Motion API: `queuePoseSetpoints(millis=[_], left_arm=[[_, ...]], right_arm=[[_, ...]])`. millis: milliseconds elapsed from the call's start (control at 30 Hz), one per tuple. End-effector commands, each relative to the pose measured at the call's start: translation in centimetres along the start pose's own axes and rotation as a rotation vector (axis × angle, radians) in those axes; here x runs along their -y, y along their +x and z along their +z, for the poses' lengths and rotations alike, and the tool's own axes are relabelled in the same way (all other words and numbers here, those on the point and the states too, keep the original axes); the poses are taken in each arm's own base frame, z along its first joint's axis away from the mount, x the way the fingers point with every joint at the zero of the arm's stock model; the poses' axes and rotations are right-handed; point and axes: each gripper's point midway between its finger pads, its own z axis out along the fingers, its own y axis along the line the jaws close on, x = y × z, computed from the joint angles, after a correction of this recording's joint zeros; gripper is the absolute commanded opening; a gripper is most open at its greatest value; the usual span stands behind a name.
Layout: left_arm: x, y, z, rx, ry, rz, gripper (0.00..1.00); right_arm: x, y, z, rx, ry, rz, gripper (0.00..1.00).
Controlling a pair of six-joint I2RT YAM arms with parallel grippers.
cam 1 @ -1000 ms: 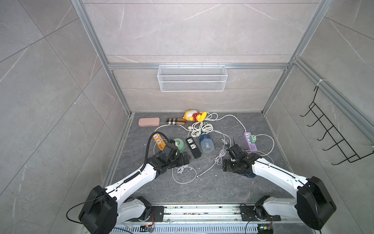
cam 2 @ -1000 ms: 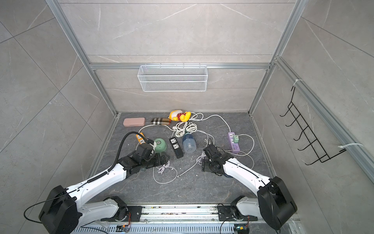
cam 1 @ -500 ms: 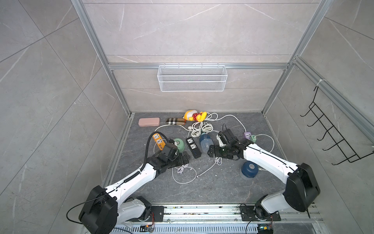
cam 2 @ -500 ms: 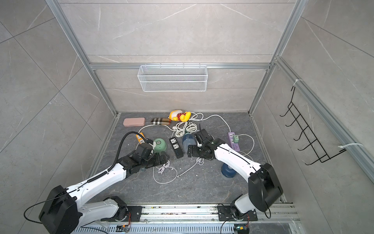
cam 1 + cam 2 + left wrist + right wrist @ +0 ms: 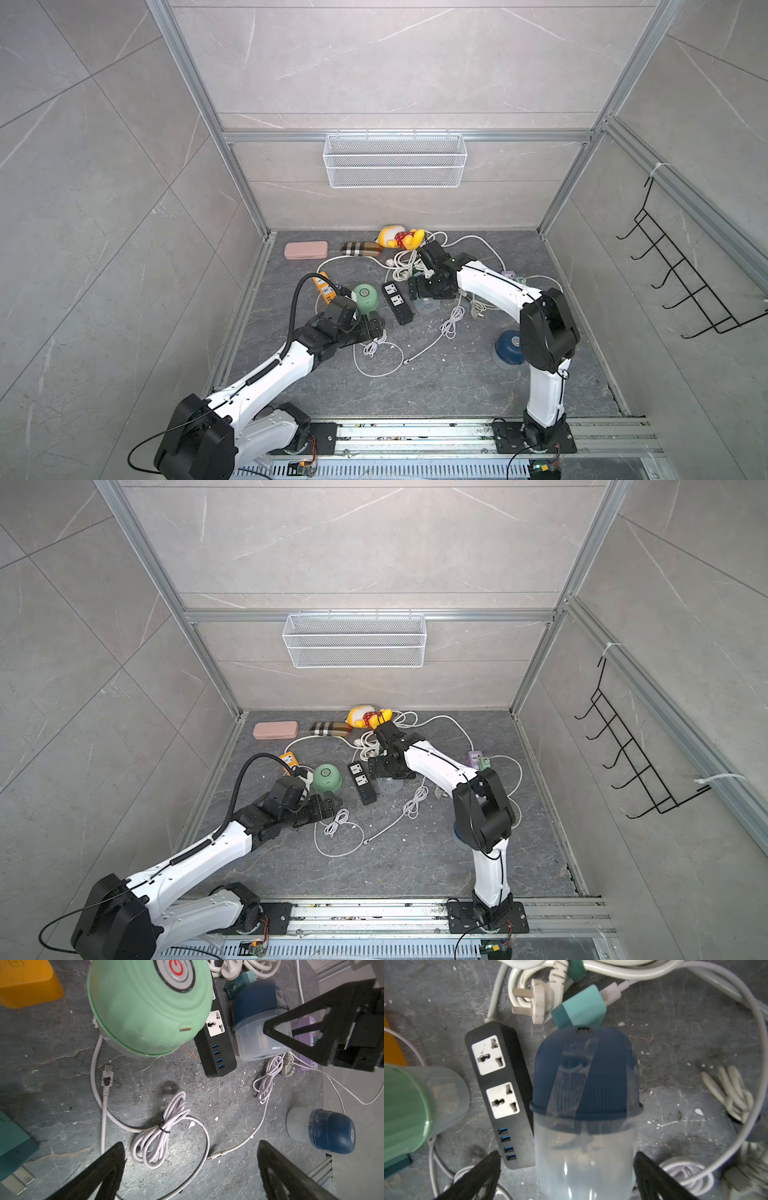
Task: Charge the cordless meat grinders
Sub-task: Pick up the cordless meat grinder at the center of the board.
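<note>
Right wrist view: right gripper released, straddling dark blue grinder, probably to orient its port; left gripper released above coiled cable.

Mint green grinder just beside black power strip.

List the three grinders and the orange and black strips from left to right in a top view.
Orange strip → green grinder → black strip → half-hidden blue grinder → free blue grinder.
</note>
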Motion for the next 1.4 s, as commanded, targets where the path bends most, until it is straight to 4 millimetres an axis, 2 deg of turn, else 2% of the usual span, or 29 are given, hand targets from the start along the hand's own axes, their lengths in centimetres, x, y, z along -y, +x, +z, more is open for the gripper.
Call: queuePoseSetpoints(millis=[0, 300, 400, 567, 733, 867, 1100, 1267, 1367], left_arm=[[0.7, -0.6, -0.4, 0.019, 0.039, 0.011, 1.00], [0.9, -0.7, 0.1, 0.009, 0.048, 0.001, 1.00], [1.1, -0.8, 0.1, 0.004, 0.056, -0.005, 1.00], [1.9, -1.3, 0.3, -0.003, 0.086, -0.016, 0.99], [3.9, -2.4, -0.1, -0.018, 0.156, -0.028, 1.00], [6.5, -3.9, -0.8, -0.048, 0.268, -0.062, 1.00], [12.0, -6.6, -3.9, -0.057, 0.496, -0.038, 1.00], [15.6, -7.3, -6.9, -0.005, 0.670, 0.108, 1.00], [16.3, -6.9, -8.0, 0.029, 0.680, 0.202, 1.00]], right_arm=[[1.1, 0.9, 1.6, -0.067, 0.076, -0.034, 0.99], [1.6, 1.4, 4.0, -0.099, 0.080, -0.047, 0.99], [1.4, 1.1, 3.6, -0.070, 0.057, -0.050, 0.97], [0.9, 0.5, 2.1, 0.006, 0.006, -0.093, 0.86], [0.2, 0.4, -0.5, 0.110, -0.070, -0.144, 0.80], [-1.0, 0.9, -4.5, 0.285, -0.188, -0.230, 0.79], [-3.2, 5.1, -11.8, 0.576, -0.420, -0.422, 0.79], [-4.3, 7.4, -14.8, 0.636, -0.562, -0.455, 0.79], [-4.9, 8.1, -15.7, 0.614, -0.616, -0.450, 0.79]])
